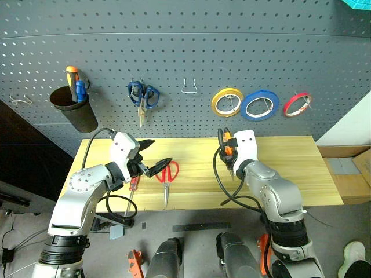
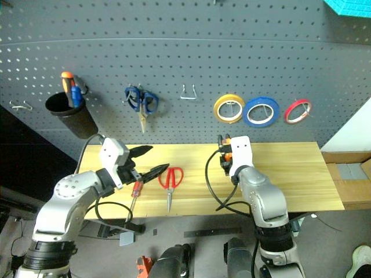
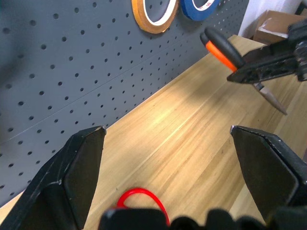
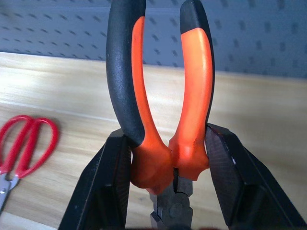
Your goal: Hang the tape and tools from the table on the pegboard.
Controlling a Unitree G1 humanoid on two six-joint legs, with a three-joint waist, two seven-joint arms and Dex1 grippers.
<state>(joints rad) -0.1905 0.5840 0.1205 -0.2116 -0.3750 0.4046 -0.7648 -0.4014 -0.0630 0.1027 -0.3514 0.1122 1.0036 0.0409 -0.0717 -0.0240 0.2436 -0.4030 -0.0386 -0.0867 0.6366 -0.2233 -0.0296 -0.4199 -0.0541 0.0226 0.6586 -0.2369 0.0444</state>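
My right gripper [image 1: 227, 154] is shut on the orange-and-black pliers [image 4: 192, 96], held above the middle of the table [image 1: 290, 168] with handles up and the dark jaws pointing down. My left gripper [image 1: 161, 150] hangs open and empty over the table's left part. Just beside it, the red-handled scissors [image 1: 168, 174] and the slim red-handled screwdriver [image 1: 133, 185] lie on the wood. The blue tape [image 1: 259, 105] hangs on the pegboard [image 1: 174, 46]. In the left wrist view the pliers [image 3: 225, 52] show beyond the open fingers.
On the pegboard hang a yellow roll [image 1: 227, 102], a thin red roll [image 1: 297, 104], blue-handled scissors [image 1: 143, 95] and a black cup [image 1: 74, 109] holding tools. An empty metal hook [image 1: 189, 87] sits between scissors and rolls. Cardboard boxes [image 1: 348, 174] stand right of the table.
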